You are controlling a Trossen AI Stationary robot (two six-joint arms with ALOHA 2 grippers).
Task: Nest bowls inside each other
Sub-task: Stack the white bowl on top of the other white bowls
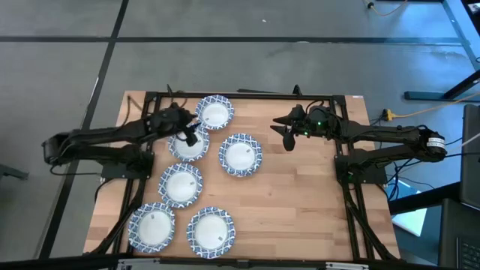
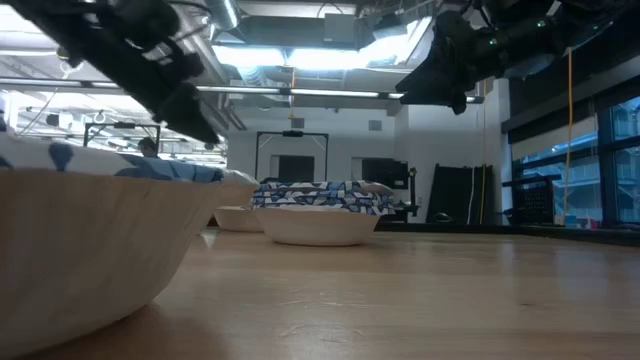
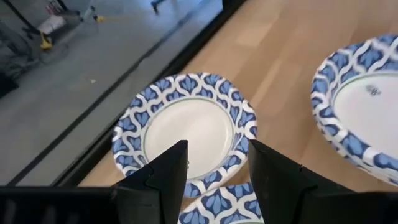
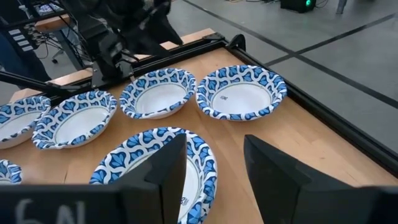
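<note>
Over the bowl [image 1: 188, 145] just beside the far corner bowl [image 1: 215, 112], I hold the left gripper [image 1: 189, 136] with fingers apart, ready to pick; the right gripper [image 1: 287, 139], also spread, waits apart, beyond the bowls.

Light wooden counter [image 1: 300, 202], dark frame along its edges. Six bowls [image 1: 181, 184] rest directly on it, all upright, grouped in the left half of the high view: two near the upper edge, one at centre, one mid-left, two at the lower edge. Right half bare wood.
</note>
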